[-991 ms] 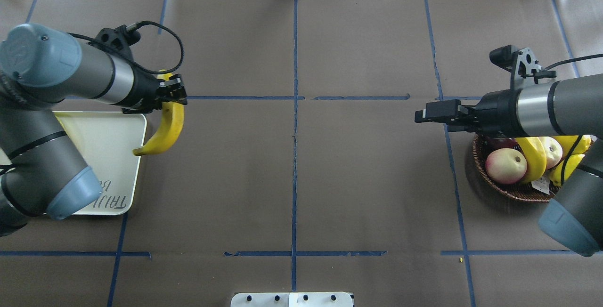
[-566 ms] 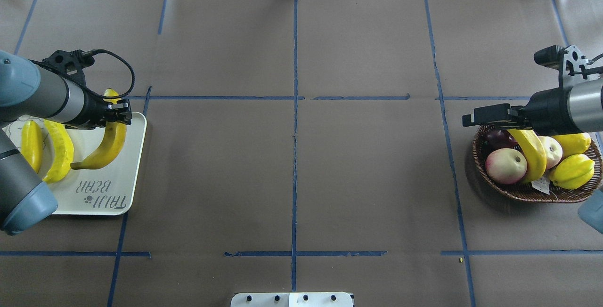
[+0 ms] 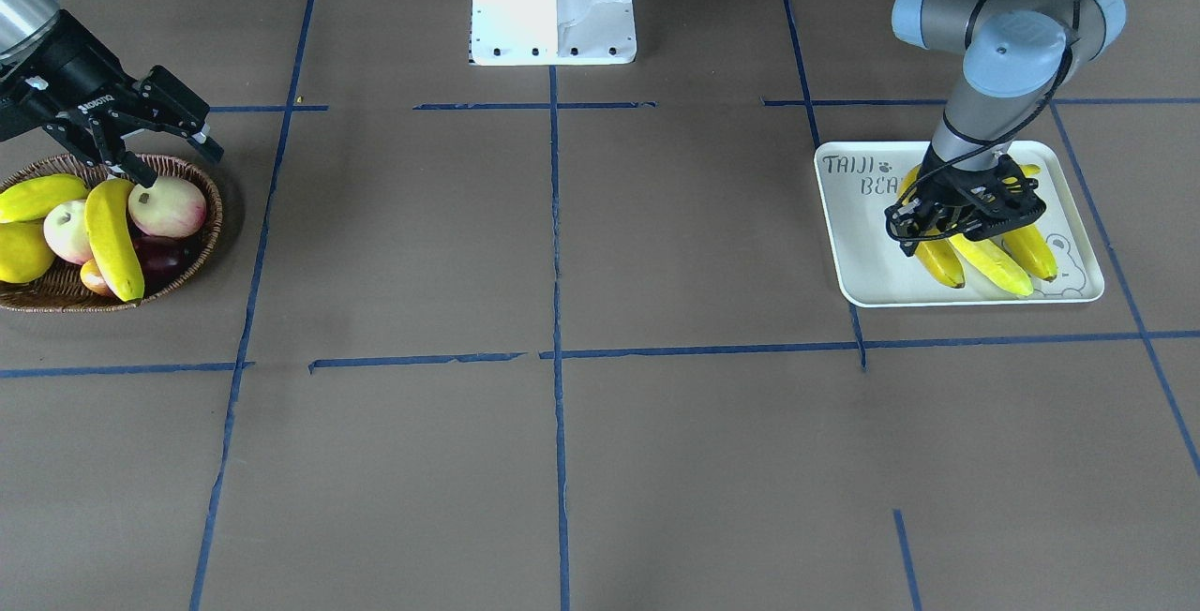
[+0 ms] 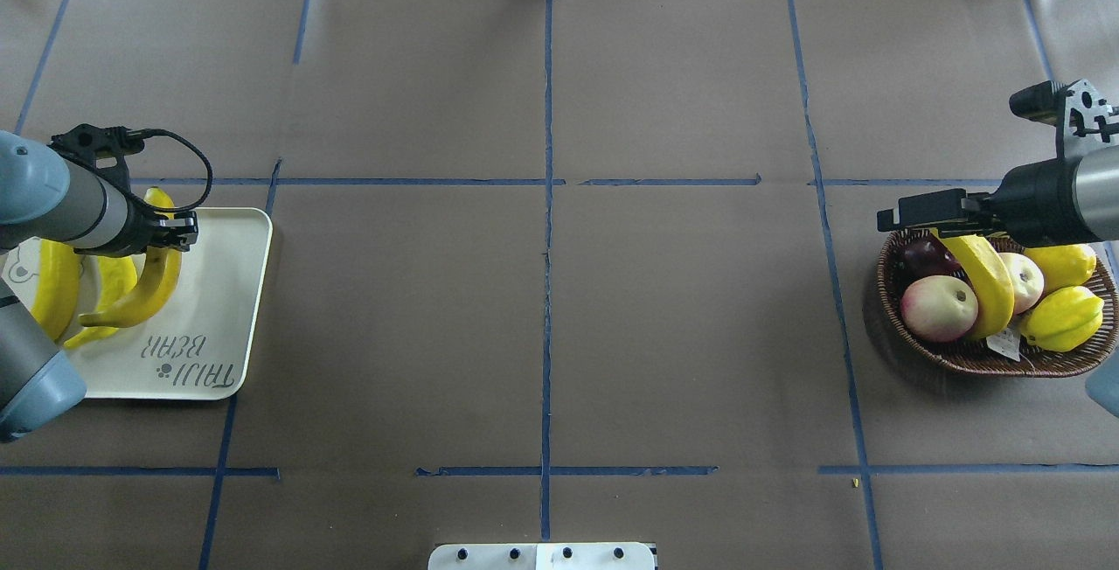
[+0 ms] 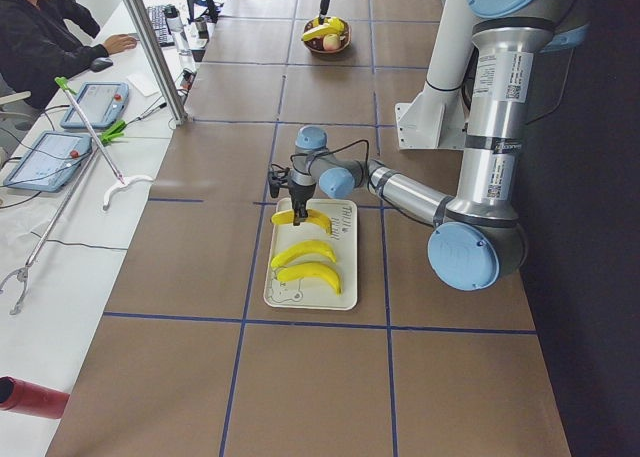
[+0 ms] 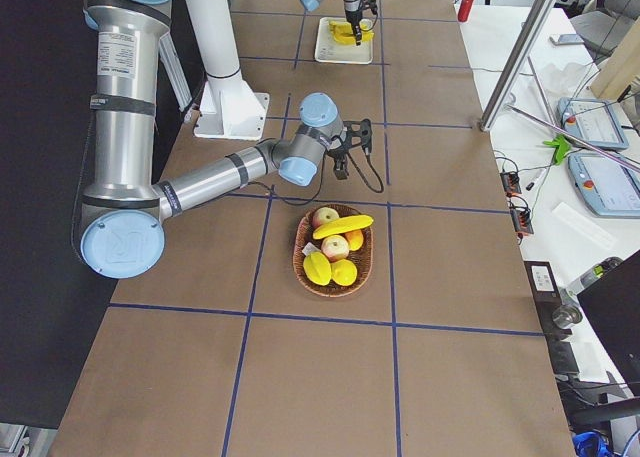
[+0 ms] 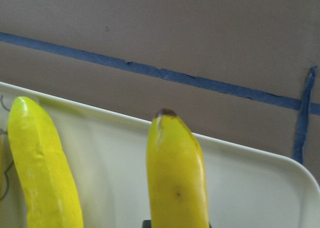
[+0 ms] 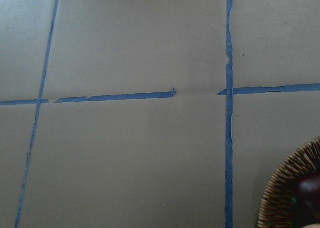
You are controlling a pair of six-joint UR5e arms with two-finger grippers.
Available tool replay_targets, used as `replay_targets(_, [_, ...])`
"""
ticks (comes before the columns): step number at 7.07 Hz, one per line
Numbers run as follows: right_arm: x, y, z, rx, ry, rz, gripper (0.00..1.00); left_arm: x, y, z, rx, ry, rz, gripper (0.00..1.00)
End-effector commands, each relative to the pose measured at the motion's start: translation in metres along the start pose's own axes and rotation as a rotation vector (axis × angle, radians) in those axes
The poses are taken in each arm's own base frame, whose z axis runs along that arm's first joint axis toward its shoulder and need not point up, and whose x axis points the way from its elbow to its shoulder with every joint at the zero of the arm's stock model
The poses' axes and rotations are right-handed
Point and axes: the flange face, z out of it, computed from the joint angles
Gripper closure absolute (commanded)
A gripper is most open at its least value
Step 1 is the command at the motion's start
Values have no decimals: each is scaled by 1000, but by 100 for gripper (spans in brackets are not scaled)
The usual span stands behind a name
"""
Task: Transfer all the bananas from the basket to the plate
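Bananas (image 4: 54, 290) are sitting at both ends of the table (image 4: 542, 308): three are over the plate (image 4: 223, 308) at the robot's left end, and one is lying in the basket (image 4: 953, 362) at the right end. The left fingers (image 4: 175, 233) are clamping the third banana (image 4: 144, 295) near its upper end, holding it low over the plate just beside the other two; I cannot tell whether it is touching the plate. In the left wrist view its dark tip is showing against the plate's rim, with table beyond. The strip of plate nearest the table's middle, carrying the "TAIJI BEAR" print (image 4: 197, 360), is showing bare white. The right fingers (image 4: 913, 210) are hovering spread wide and holding nothing. They are just above the basket's rim on the side nearer the table's middle, over the upper end of the last banana (image 4: 990, 286), which is lying across a peach (image 4: 940, 308) and other fruit (image 4: 1062, 318). Between plate and basket the table is showing brown paper crossed by blue tape lines (image 4: 546, 203).
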Motion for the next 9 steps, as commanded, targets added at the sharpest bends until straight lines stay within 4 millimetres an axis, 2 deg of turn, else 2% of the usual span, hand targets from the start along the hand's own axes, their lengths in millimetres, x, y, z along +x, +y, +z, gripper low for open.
replay_targets(1, [4,-1,-1,3,7,7,0,-10,-2,5,33,-24,63,0])
replay_targets(2, [19,4,0,-1,33,18,0,-5,-6,-5,84,-24,67,0])
replay_targets(3, [42,12,-4,-9,71,-18,0,4,-5,-21,92,9,72,0])
replay_targets(4, [74,27,-10,-29,122,-71,0,19,-5,-49,98,67,80,0])
replay_targets(5, [91,36,-10,-45,152,-91,0,22,-8,-69,73,118,72,0])
replay_targets(7, [132,39,10,-89,213,-157,0,25,-7,-78,44,149,63,0])
replay_targets(9, [154,41,28,-119,242,-173,0,26,-7,-81,45,155,65,0])
